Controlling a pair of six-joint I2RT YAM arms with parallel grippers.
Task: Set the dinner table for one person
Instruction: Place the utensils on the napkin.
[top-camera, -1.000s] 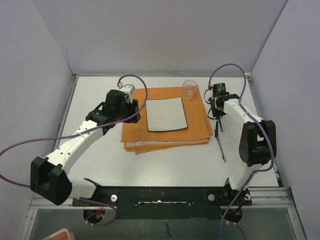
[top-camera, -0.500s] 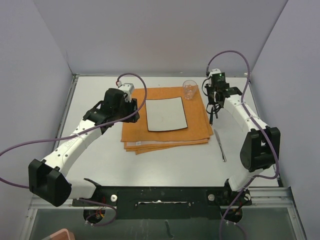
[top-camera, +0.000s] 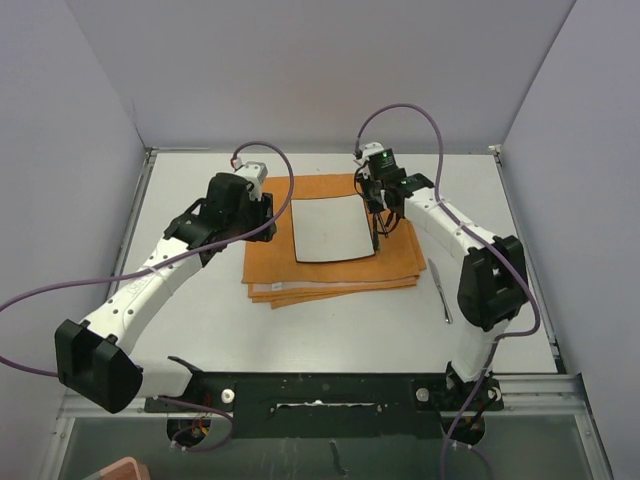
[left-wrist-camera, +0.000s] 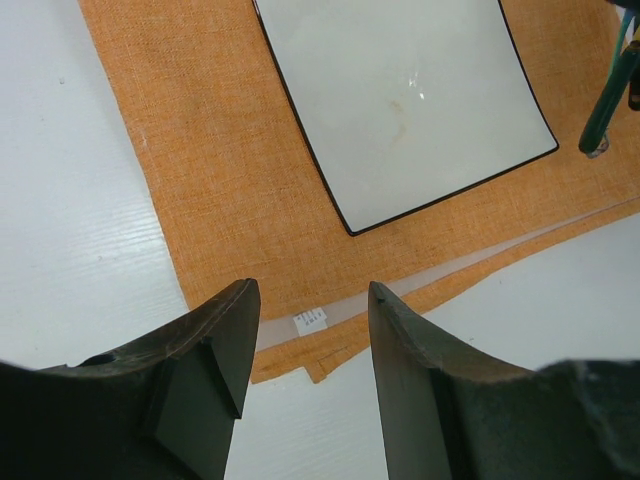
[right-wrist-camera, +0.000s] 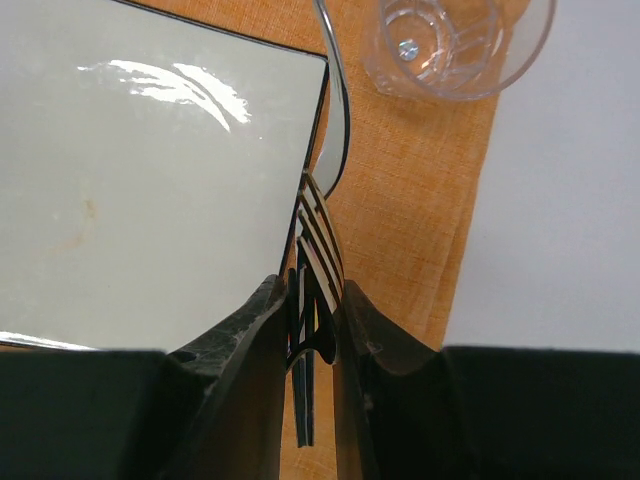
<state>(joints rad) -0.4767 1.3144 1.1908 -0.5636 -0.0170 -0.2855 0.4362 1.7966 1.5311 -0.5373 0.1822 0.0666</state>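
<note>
The pale dinner table (top-camera: 350, 330) carries an orange placemat (top-camera: 400, 255) with a square white plate (top-camera: 330, 228) on it. My right gripper (top-camera: 377, 205) hovers over the plate's right edge, shut on a fork (top-camera: 376, 236) that hangs from it. In the right wrist view the jaws (right-wrist-camera: 305, 285) pinch the fork (right-wrist-camera: 322, 235) below its tines, and the tines point away along the plate's edge. My left gripper (top-camera: 252, 222) is open and empty above the mat's left side. Its fingers (left-wrist-camera: 232, 345) frame the placemat's (left-wrist-camera: 210, 150) near corner.
A clear glass (right-wrist-camera: 455, 40) stands on the mat's far right corner, hidden under my right wrist in the top view. A knife (top-camera: 441, 292) lies on the table right of the mat. Grey walls enclose the table on three sides.
My right arm has swung left from beside the mat's right edge to the plate's right edge, carrying the fork, and now covers the glass. The left arm has barely moved.
</note>
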